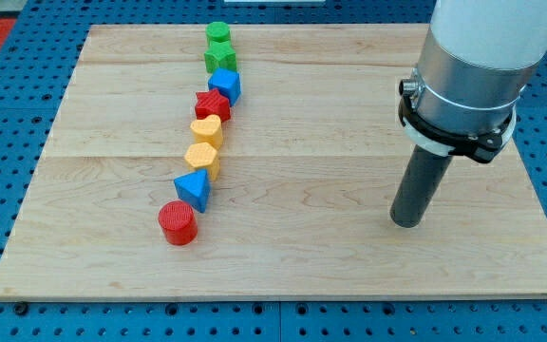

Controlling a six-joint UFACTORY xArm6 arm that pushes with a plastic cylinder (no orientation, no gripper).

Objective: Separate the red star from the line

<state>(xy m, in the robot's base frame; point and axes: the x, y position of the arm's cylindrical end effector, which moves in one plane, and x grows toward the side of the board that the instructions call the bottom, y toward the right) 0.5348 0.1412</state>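
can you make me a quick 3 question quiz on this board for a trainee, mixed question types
1. True or false: my tip touches the red star.
2. Multiple choice: which block ends the line at the view's bottom? A) green cylinder B) red cylinder C) blue triangular block
3. Fill in: the red star's neighbour toward the view's top is the ___ block.

Key
1. False. My tip stands well off to the view's right of the line, on the wooden board, touching no block.
2. B.
3. Blue: the blue block sits just above the star; the yellow heart sits just below it.
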